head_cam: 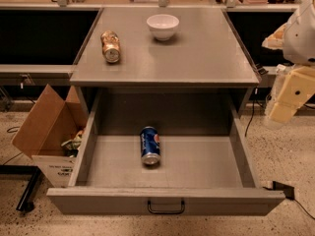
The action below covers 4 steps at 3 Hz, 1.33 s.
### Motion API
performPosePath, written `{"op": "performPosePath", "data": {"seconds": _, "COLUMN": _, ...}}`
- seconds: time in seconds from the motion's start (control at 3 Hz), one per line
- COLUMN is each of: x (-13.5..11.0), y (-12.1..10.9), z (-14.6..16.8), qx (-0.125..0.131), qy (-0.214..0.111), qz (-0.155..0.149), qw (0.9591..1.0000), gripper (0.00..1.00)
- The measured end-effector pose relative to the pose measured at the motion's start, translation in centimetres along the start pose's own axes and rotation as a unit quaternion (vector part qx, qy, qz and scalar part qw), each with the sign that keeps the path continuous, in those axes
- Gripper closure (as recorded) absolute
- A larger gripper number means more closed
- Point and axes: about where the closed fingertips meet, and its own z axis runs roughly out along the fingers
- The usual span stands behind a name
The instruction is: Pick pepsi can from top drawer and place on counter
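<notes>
The can (150, 145) is seen lying in the open drawer (206, 167); the end effector (288, 98) is held off right, grip open.

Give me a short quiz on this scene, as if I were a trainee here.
1. True or false: the pepsi can stands upright in the drawer.
2. What sits on the counter along with the gold can? A) a white bowl B) a plate C) a mug
3. Fill in: the gripper hangs outside the drawer, near the picture's ___ edge.

Key
1. False: the pepsi can lies on its side on the drawer floor.
2. A
3. right
</notes>
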Motion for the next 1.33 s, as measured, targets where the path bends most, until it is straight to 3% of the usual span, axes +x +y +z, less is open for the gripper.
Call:
{"op": "performPosePath", "data": {"seconds": 0.33, "x": 0.0, "y": 0.0, "z": 0.0, "qx": 0.0, "qy": 0.0, "qz": 0.0, "qw": 1.0, "gripper": 0.0}}
{"op": "performPosePath", "data": {"seconds": 0.67, "x": -1.5, "y": -0.5, "z": 1.3, "qx": -0.016, "qy": -0.001, "qz": 0.049, "qw": 0.9987, "gripper": 0.0}}
{"op": "performPosePath", "data": {"seconds": 1.0, "x": -2.7, "y": -0.7, "z": 4.7, "qx": -0.038, "qy": -0.006, "qz": 0.128, "qw": 0.991, "gripper": 0.0}}
{"op": "performPosePath", "data": {"seconds": 1.33, "x": -2.7, "y": 0.4, "z": 9.3, "qx": -0.047, "qy": 0.003, "qz": 0.215, "qw": 0.9754, "gripper": 0.0}}
